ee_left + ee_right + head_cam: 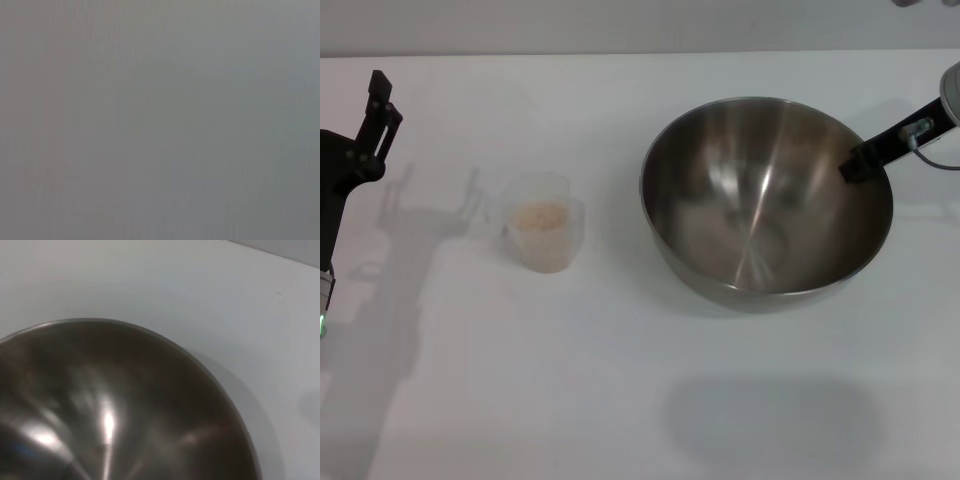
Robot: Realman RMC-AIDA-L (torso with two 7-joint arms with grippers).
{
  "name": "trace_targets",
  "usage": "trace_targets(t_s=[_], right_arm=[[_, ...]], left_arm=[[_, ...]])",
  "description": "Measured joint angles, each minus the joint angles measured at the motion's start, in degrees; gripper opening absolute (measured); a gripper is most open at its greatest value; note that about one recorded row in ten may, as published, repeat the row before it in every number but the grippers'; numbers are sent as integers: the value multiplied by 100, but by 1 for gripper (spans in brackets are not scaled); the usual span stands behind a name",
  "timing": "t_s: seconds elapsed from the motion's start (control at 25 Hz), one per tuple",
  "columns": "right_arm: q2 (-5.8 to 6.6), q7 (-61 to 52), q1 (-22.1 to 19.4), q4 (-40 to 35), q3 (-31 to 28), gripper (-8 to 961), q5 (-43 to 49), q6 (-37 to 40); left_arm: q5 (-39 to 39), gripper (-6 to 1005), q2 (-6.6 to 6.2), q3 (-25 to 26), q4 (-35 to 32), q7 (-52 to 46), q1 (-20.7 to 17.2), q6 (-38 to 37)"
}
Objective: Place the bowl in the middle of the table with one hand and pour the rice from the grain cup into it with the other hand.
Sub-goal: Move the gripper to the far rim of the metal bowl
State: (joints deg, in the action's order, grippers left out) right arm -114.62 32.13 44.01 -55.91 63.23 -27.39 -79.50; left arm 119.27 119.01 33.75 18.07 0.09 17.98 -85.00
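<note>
The left wrist view is showing only flat grey. The right gripper [860,160] is sitting at the bowl [760,200] rim on its right side, clamped or not I cannot tell. The left gripper [375,120] is hanging at the table's [620,400] left edge, fingers unreadable. Right of it, the grain cup [542,235] is standing upright, mouth up, rice [540,216] inside, open tabletop nearer us.
</note>
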Motion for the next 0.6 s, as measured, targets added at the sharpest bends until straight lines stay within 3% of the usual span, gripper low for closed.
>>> trace_targets(t_s=[0.12,0.6], right_arm=[[-14,5,-16,-42,-2,25,0,0],[-73,82,-196,-852,-49,19,-56,-112]], left_arm=[[0,754,-3,0,2,0,-9,-15],[0,745,-9,0,4,-1,-23,-33]])
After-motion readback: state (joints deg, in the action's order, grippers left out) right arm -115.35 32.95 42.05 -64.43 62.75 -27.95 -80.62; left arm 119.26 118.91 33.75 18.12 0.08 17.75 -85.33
